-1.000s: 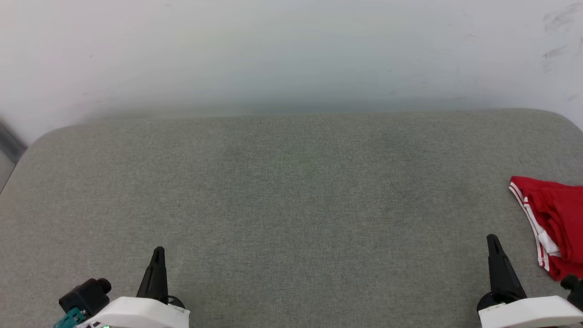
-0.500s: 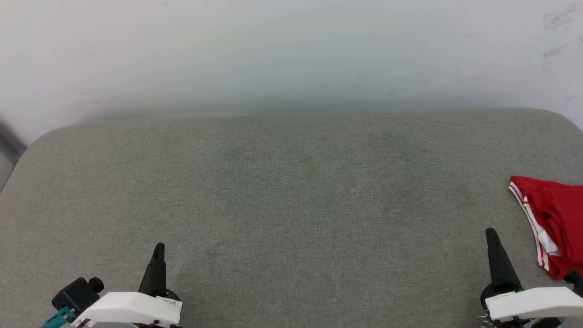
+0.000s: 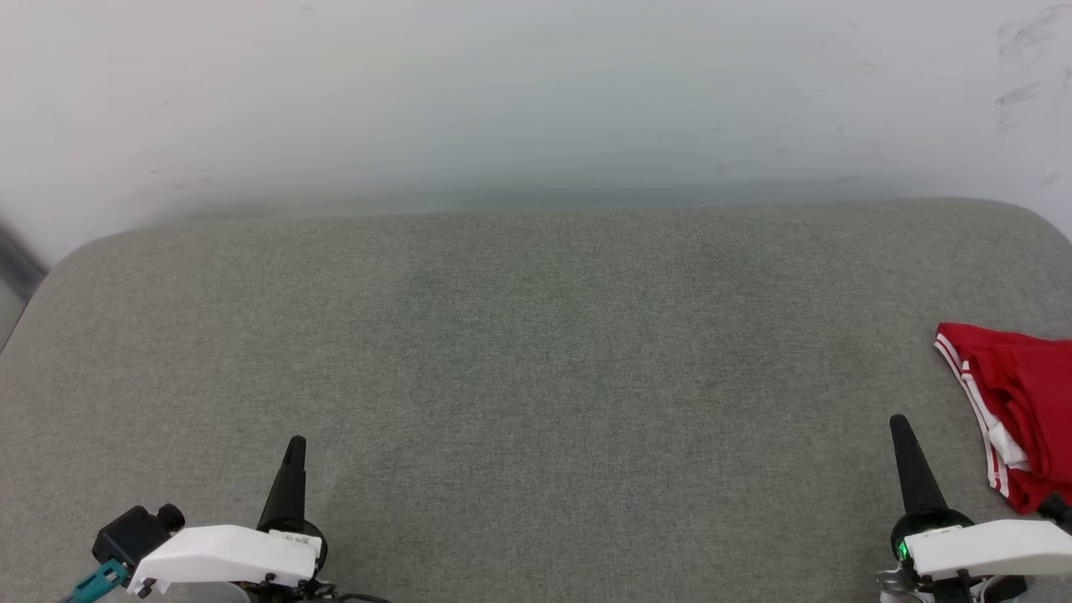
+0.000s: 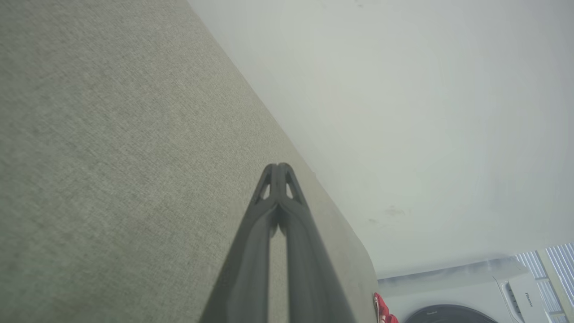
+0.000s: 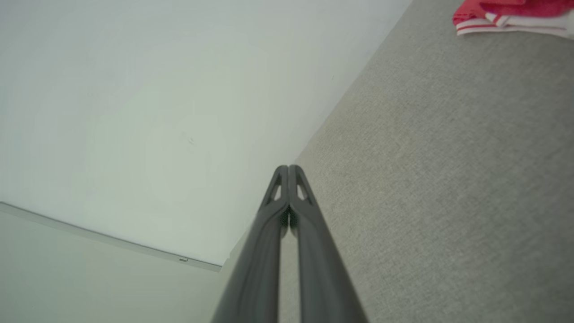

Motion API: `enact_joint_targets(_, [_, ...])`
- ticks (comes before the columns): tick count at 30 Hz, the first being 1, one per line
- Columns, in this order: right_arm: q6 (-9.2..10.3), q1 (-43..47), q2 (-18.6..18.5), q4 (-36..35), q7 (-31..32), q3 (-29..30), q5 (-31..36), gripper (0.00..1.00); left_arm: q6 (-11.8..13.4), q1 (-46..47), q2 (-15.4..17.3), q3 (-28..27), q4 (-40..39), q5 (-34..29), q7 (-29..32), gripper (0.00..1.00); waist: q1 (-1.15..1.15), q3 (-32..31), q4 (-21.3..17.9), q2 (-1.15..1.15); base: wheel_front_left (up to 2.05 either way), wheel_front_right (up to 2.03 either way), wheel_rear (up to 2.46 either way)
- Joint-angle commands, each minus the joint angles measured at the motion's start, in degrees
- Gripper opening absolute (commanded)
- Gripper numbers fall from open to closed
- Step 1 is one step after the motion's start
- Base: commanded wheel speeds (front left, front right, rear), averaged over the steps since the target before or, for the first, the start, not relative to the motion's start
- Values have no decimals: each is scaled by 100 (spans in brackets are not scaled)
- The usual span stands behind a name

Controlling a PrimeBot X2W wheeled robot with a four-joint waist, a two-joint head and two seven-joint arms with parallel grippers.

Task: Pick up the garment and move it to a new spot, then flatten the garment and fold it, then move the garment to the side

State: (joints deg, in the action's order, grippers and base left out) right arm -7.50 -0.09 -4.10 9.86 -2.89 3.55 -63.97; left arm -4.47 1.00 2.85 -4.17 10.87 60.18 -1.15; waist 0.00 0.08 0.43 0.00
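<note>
The garment (image 3: 1026, 402) is a bunched red cloth with red-and-white striped trim, lying at the right edge of the grey padded surface (image 3: 536, 352); part of it runs out of frame. A sliver of the garment (image 4: 381, 309) shows low in the left wrist view, and the garment (image 5: 506, 15) sits at the top right of the right wrist view. My right gripper (image 3: 900, 423) is shut and empty, a short way to the left of the cloth and not touching it. My left gripper (image 3: 295, 444) is shut and empty at the lower left, far from it. In their own views the left gripper (image 4: 278, 167) and the right gripper (image 5: 288, 168) have tips pressed together.
A pale wall (image 3: 536, 100) rises behind the surface's far edge. In the left wrist view a white appliance (image 4: 493, 291) with a dark round door stands beyond the surface's end. The surface has rounded far corners.
Both arms have moved slightly up the head view and rolled a little; both fingertips sit slightly higher in the picture. The garment has not moved.
</note>
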Motion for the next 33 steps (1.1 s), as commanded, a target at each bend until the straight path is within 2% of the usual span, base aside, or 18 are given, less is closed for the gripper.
enact_joint_targets(1, [0, -178, -45, -19, 47, 13, -156, 0, -41, 142, 5, -31, -27, 158, 44, 0, 0, 0, -1, 0, 0, 0, 0])
enact_joint_targets(8, [1, -269, -41, 65, 195, 33, -738, 0, -100, 236, 5, -78, 45, 782, 193, 0, 0, 2, -8, 0, 0, 0, 0])
enact_joint_targets(33, [1, -469, -21, 249, 526, 85, -1923, 0, -221, 412, 4, -163, 195, 2068, 506, 0, 0, 6, -24, 0, 0, 0, 0])
